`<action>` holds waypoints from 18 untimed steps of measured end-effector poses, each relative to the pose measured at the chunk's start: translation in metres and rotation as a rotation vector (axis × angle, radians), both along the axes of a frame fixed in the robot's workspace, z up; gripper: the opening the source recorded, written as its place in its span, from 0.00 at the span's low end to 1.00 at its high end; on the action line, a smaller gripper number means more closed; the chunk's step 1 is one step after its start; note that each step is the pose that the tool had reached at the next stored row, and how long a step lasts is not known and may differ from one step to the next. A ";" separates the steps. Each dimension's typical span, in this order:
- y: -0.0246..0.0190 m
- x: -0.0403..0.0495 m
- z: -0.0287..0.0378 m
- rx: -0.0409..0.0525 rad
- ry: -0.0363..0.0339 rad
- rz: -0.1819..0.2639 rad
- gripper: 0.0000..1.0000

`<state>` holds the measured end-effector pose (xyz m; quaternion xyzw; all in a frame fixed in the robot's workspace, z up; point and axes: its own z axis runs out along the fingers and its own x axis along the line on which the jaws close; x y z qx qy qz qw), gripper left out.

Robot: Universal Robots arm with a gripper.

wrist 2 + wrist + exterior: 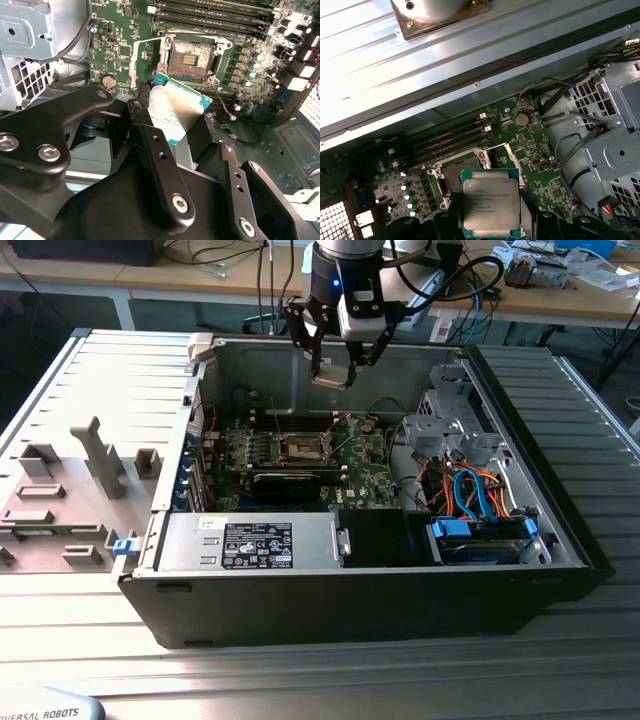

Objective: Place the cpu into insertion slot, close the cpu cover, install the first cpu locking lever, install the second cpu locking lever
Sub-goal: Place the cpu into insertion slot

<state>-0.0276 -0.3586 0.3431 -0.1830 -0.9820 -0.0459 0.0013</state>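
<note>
A lab: opened computer case [330, 615] on grooved table [300, 680], cable-strewn benches [590, 302].

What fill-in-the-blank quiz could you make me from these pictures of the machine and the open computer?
The black gripper is ____ on the flat square silver-topped cpu.
The square dark-centred insertion slot is ____: no chip sits in it.
The cpu hangs ____ the green motherboard, not touching it.
Missing words: shut; empty; above.

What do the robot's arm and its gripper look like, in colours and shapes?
The arm is silver-grey above a black wrist with a small blue light; black cables loop beside it. The gripper has black, jointed bar fingers fastened with silver screws.
</note>
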 end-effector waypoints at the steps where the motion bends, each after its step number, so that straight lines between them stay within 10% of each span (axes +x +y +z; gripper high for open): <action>1: 0.0000 0.0000 0.0000 0.0000 0.0000 0.000 0.54; 18: 0.0000 0.0000 0.0000 0.0000 0.0000 -0.013 0.54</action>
